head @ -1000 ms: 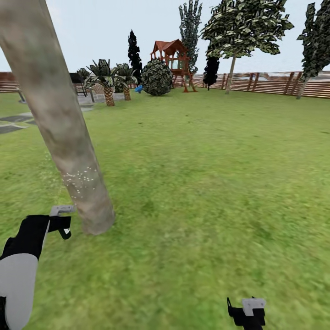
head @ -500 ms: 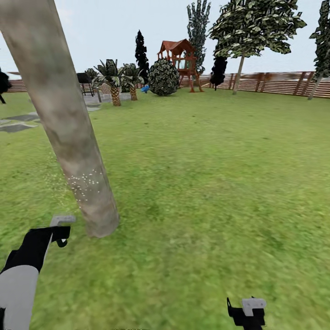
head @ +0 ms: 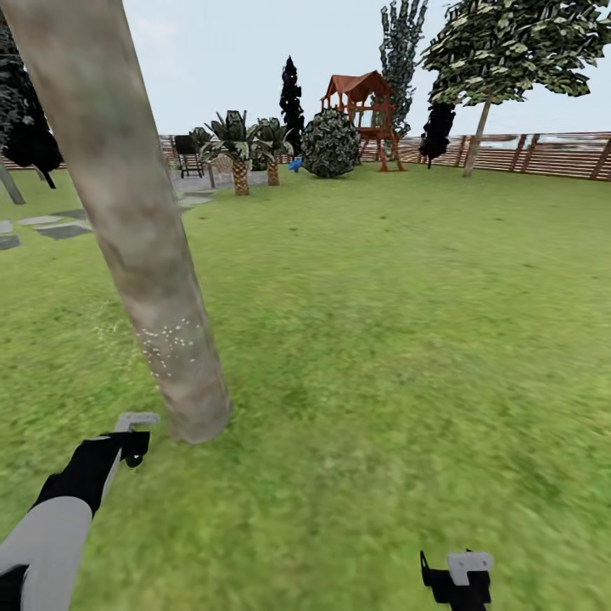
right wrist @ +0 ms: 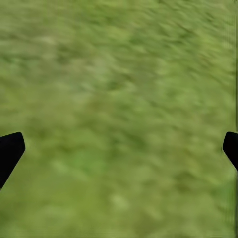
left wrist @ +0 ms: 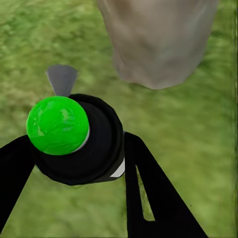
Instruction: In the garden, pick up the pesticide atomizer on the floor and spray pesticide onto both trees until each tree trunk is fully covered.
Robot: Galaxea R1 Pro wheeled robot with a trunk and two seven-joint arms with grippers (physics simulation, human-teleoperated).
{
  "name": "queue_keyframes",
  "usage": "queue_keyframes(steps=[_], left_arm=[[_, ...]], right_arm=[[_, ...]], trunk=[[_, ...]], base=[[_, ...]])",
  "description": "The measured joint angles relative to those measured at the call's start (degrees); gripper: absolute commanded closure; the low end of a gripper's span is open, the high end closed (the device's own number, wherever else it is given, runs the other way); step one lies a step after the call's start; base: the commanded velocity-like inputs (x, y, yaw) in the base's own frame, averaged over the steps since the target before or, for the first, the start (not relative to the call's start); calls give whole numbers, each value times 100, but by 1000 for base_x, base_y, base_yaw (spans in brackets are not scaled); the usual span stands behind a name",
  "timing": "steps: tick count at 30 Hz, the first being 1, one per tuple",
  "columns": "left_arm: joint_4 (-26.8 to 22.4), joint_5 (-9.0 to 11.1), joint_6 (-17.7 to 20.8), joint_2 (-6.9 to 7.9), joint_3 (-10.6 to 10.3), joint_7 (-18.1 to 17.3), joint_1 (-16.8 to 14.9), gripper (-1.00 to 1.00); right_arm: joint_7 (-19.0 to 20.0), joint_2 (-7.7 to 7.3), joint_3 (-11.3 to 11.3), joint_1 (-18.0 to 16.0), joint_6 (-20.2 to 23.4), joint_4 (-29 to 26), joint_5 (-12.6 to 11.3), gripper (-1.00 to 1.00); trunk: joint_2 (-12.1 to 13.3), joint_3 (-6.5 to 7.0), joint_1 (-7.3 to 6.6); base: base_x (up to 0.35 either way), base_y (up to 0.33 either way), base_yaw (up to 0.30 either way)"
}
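- The garden lawn (head: 382,322) spreads wide to the fence (head: 543,154) at the far side; the near tree trunk (head: 136,221) rises at the left, leaning, its base planted in the grass just beyond the left tool.
- A second tree (head: 479,127) with a pale trunk stands at the far right, close to the fence and well apart from the robot.
- Step in hand, as judged: spraying the near trunk. A patch of white specks (head: 174,339) marks only its low part; the bark above looks bare.
- To do it well: keep the nozzle aimed at the bark and sweep upward and around the trunk, so that no side is missed, before leaving for the far tree.
- The left tool (left wrist: 84,163) is clenched around the pesticide atomizer (left wrist: 79,141); in the left wrist view its cap dot (left wrist: 58,125) reads green, and the trunk base lies just ahead of the nozzle.
- In the head view the left tool's pale bracket (head: 136,420) sits just left of the trunk base, near but apart from it.
- The right tool (right wrist: 119,148) is released, fingertips spread wide over bare grass, near right.
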Motion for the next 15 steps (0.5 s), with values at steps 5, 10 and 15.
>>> queue_keyframes(steps=[5, 10, 15], left_arm=[[3, -12, -56, -6, -10, 4, 0, 100], [3, -24, -19, 1, -9, -1, 0, 100], [3, -19, -3, 8, -8, -7, 0, 100]], right_arm=[[2, -2, 0, 0, 0, 0, 0, -100], [16, 34, 9, 0, 0, 0, 1, -100], [12, 34, 8, 0, 0, 0, 0, -100]], trunk=[[0, 0, 0], [0, 0, 0], [0, 0, 0]], base=[[71, -251, 0], [31, -268, 0], [205, -210, 124]])
